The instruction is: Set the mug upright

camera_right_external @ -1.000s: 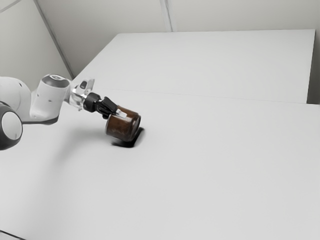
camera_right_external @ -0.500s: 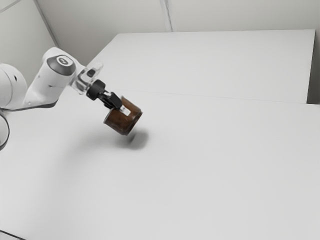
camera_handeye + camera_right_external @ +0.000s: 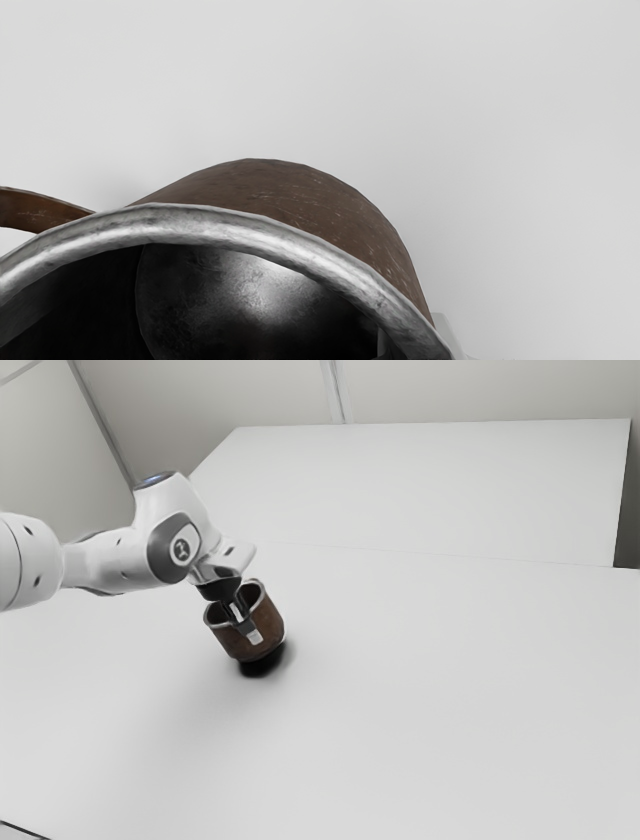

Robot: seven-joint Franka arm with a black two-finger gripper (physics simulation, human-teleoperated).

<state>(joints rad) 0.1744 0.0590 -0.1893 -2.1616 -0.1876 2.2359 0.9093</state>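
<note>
End effector (image 3: 248,626) closed on the wall of the brown mug (image 3: 236,644), one finger inside the rim (image 3: 200,222) and one outside, gap about as wide as the wall. Mug is tilted, not upright, mouth facing up toward the arm (image 3: 110,560), base low over the table (image 3: 420,690) with a dark shadow under it; can't tell if it touches. Handle (image 3: 40,212) sticks out from the mug's side in the wrist view.
</note>
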